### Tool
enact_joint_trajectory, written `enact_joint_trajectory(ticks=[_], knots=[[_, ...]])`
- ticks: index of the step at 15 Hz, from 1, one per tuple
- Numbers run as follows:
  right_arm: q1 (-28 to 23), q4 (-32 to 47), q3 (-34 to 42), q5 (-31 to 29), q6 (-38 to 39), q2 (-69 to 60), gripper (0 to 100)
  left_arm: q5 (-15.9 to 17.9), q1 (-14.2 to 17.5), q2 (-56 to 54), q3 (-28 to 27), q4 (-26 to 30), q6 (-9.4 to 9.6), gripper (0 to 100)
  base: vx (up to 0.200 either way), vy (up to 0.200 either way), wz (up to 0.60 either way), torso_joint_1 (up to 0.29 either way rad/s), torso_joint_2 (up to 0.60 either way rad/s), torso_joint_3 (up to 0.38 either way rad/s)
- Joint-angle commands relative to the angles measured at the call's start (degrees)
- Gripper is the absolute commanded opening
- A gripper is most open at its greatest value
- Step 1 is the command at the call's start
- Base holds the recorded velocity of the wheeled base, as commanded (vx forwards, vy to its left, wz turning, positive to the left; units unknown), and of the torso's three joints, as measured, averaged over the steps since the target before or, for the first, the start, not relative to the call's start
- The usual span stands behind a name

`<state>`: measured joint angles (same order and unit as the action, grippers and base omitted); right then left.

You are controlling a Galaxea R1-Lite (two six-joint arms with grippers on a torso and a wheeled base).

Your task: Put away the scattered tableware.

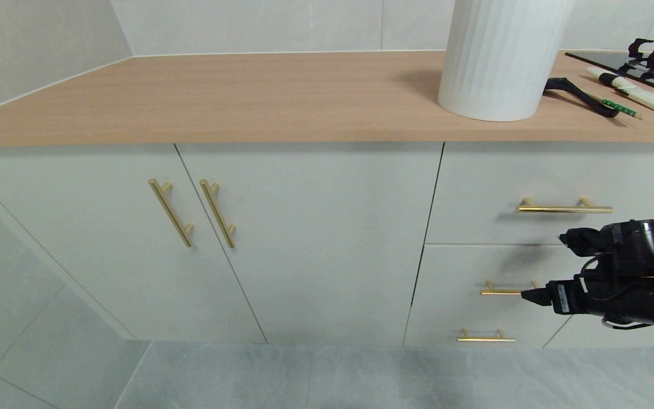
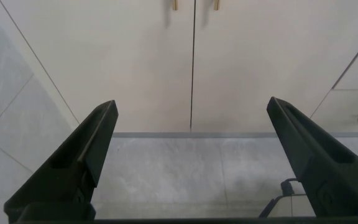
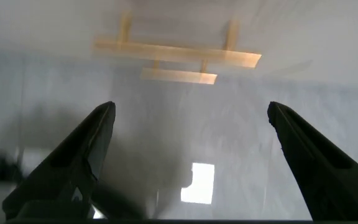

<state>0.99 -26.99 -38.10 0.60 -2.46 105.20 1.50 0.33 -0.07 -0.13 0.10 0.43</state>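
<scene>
Right gripper (image 3: 190, 115): jaws wide apart, nothing between them. It sits low in front of the drawer stack, level with the middle drawer. One fingertip is just beside the right end of the middle drawer handle (image 1: 503, 292); can't tell if it touches. The right wrist view is blurred and shows two gold bar handles ahead of the open jaws.

Left gripper (image 2: 191, 106): jaws also wide apart, empty. It points ahead at the floor tiles (image 2: 166, 180) and the foot of the double cabinet doors (image 2: 135, 62), well clear of both.

Tableware is all up on the counter (image 1: 247, 96), toward its right end:
- white ribbed container (image 1: 497, 57), upright, near the front edge
- black utensil (image 1: 579, 94), lying flat, one end running in behind the container
- green-patterned stick (image 1: 622, 108), lying just beside the black utensil's far end
- cream-handled utensil (image 1: 645, 94), lying beside the cooktop (image 1: 605, 57) at the right back corner

Top drawer handle (image 1: 564, 209) and bottom drawer handle (image 1: 486, 339): all drawer fronts sit flush. Both door handles (image 1: 171, 213) are untouched.
</scene>
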Motion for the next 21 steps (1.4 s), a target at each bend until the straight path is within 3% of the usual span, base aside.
enact_joint_trajectory(ticks=[1, 8, 15, 21], knots=[[-0.4, -3.9, 1.5, -0.1, 0.1, 3.7, 100, 0.0, 0.0, 0.1, 0.0, 0.0, 0.01, 100, 0.0, 0.0, 0.0, 0.0, 0.0, 0.0], [0.1, -28.3, 6.0, -5.8, 0.2, 13.1, 100, 0.0, 0.0, 0.1, 0.0, 0.0, 0.01, 100, 0.0, 0.0, 0.0, 0.0, 0.0, 0.0], [1.6, -39.4, 6.1, -10.0, 1.1, 19.5, 100, 0.0, 0.0, 0.1, 0.0, 0.0, -0.08, 100, 0.0, 0.0, 0.0, 0.0, 0.0, 0.0], [1.6, -40.1, 5.2, -11.0, 1.8, 21.5, 100, 0.0, 0.0, 0.1, 0.0, 0.0, -0.08, 100, 0.0, 0.0, 0.0, 0.0, 0.0, 0.0]])
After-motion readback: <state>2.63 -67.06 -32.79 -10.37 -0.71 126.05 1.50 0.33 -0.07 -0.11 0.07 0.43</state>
